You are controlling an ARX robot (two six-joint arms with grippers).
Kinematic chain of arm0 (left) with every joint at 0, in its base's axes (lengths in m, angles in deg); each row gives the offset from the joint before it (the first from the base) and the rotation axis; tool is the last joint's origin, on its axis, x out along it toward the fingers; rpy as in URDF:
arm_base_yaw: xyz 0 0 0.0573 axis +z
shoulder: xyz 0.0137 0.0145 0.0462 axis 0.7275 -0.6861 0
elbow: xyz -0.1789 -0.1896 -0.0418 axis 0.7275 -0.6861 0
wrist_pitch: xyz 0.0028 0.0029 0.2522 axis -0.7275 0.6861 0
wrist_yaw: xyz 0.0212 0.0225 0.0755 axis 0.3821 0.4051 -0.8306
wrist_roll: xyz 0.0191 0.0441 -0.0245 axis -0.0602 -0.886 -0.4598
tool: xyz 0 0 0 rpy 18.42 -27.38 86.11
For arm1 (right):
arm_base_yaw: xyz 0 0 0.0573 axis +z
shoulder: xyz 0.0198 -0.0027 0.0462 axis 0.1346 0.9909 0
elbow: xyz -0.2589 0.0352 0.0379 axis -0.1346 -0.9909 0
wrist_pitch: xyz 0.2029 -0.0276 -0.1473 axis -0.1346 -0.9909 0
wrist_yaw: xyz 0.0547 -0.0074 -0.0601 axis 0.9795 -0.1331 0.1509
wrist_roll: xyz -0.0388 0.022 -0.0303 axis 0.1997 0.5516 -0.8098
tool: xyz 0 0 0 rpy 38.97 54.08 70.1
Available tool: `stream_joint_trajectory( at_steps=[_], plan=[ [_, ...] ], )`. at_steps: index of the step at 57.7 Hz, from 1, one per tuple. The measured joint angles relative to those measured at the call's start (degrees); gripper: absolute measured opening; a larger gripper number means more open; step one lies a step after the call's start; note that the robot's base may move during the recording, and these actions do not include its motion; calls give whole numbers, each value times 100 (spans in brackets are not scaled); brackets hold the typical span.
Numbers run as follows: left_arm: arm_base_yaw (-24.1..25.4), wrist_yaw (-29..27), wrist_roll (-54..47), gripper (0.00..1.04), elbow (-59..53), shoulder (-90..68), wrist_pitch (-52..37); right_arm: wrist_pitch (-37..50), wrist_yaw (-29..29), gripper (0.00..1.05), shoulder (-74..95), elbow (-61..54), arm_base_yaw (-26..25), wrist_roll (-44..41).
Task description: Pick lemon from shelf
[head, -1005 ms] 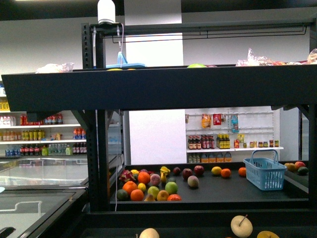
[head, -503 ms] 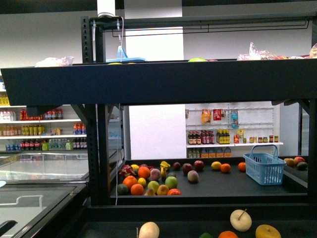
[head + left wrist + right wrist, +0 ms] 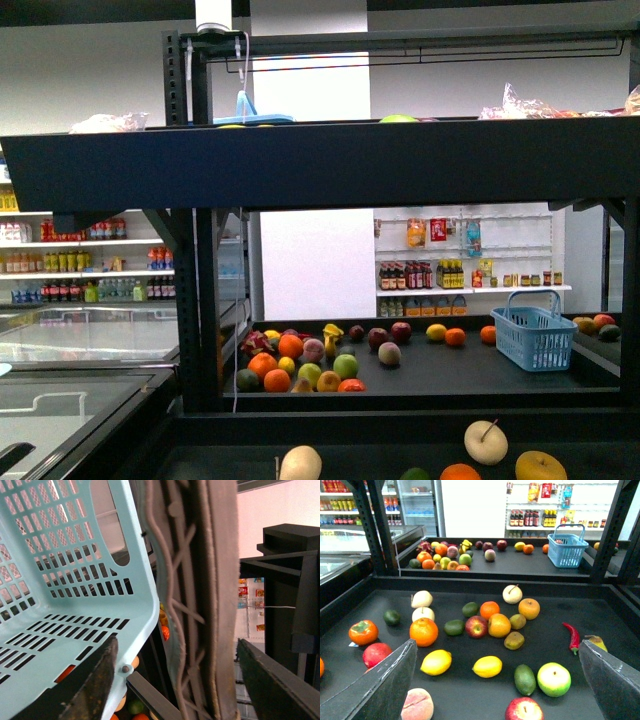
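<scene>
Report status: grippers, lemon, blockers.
Right gripper open, empty. Left gripper: blue basket between fingers, grip unclear. Lemon on shelf, untouched, nothing over it.

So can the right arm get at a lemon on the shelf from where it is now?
Probably yes. The right gripper is open over the shelf, and the lemon lies uncovered just ahead of it, among the other fruit, with nothing standing between them.

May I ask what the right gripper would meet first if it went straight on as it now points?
Probably the lemon, lying roughly centred ahead of the open right gripper on the black shelf tier. Depth is unclear, so the neighbouring yellow fruit could come first.
</scene>
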Motion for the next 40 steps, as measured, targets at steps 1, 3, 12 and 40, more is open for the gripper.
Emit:
stream_joint_trajectory(
  at_steps=[1, 3, 12, 40],
  plan=[
    [-2, -7, -9, 67, 2, -7, -4, 0, 0, 97, 0, 0, 0, 0],
    [-11, -11, -15, 60, 2, -15, -24, 0, 0, 97, 0, 2, 0, 0],
    [-26, 7, -33, 30, 74, 4, -105, 0, 0, 97, 0, 0, 0, 0],
    [-649, 645, -1093, 15, -1099, 1598, 343, 0, 0, 97, 0, 0, 0, 0]
  ],
)
